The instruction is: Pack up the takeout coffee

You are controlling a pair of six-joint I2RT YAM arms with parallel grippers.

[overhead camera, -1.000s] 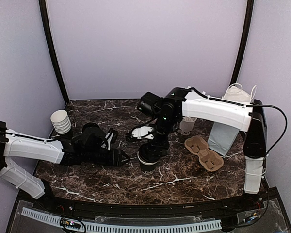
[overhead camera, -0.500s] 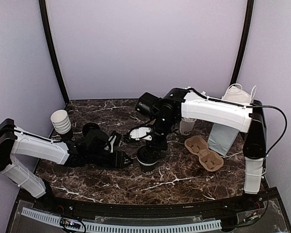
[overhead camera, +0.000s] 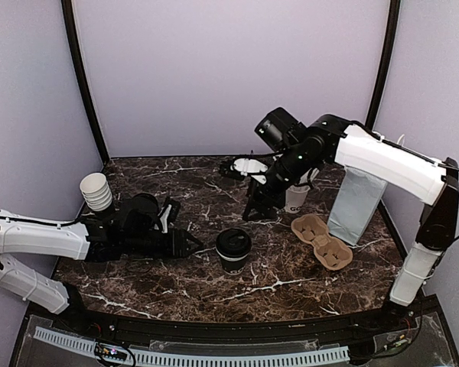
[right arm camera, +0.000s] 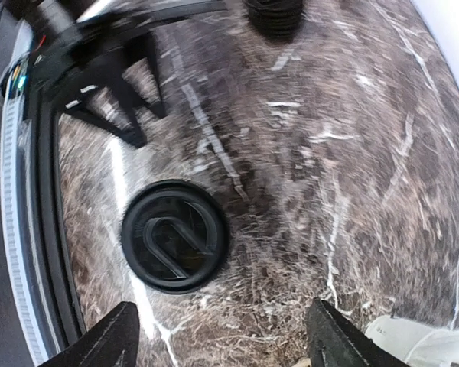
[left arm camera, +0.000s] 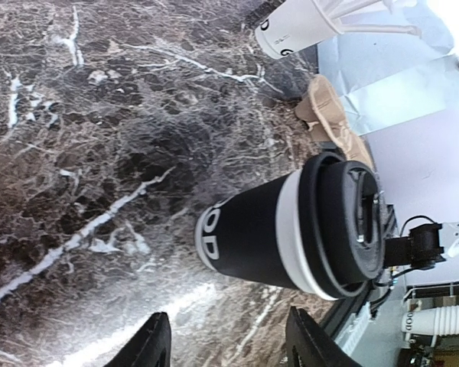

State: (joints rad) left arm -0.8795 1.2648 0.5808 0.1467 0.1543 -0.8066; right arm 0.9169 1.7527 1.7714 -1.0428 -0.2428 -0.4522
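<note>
Mid-table, the takeout coffee (overhead camera: 233, 250) is standing lidded and free as I'm lifting the right gripper (overhead camera: 258, 212), wide and empty, off it, left gripper (overhead camera: 191, 245) hovering part-open beside, so pressing its lid down with the right gripper is probably coming next.

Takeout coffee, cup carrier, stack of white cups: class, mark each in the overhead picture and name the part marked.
takeout coffee (overhead camera: 234, 243), overhead view, on its black lid.
cup carrier (overhead camera: 322, 241), overhead view, on the ridge between its wells.
stack of white cups (overhead camera: 98, 196), overhead view, on the stack's side.
</note>
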